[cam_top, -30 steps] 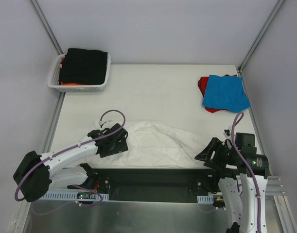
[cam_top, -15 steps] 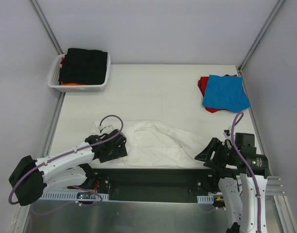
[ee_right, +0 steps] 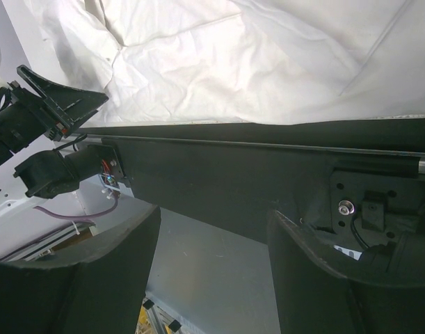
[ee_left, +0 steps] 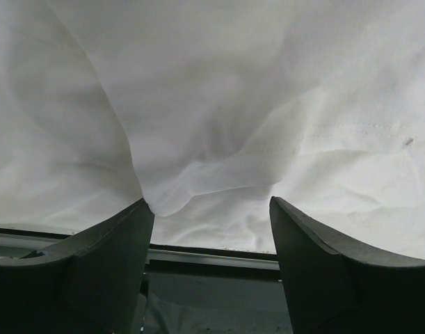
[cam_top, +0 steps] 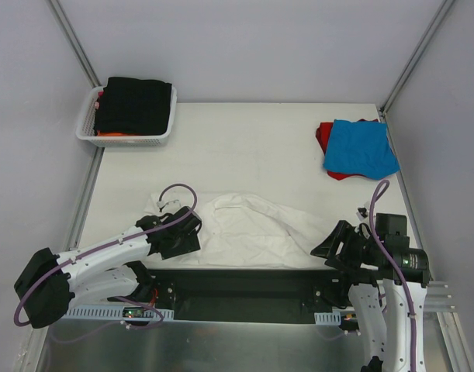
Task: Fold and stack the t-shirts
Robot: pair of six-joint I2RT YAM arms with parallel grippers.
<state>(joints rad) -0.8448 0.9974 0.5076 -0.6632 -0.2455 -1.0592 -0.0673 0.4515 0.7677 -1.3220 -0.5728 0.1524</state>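
Left tool [ee_left: 209, 203] apart | right tool [ee_right: 213, 212] apart | white t-shirt [cam_top: 252, 229] rumpled, creased, unfolded

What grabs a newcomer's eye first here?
The big white t-shirt lies rumpled along the near edge of the table, with the left gripper open over a fold at its left end. Then the colour: a blue t-shirt stacked on a red t-shirt far right, and a black t-shirt in the white basket far left.

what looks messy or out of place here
The white t-shirt lies crumpled at the near edge of the table, a fold bunched at the open left claw. The blue shirt sits askew on the red one.
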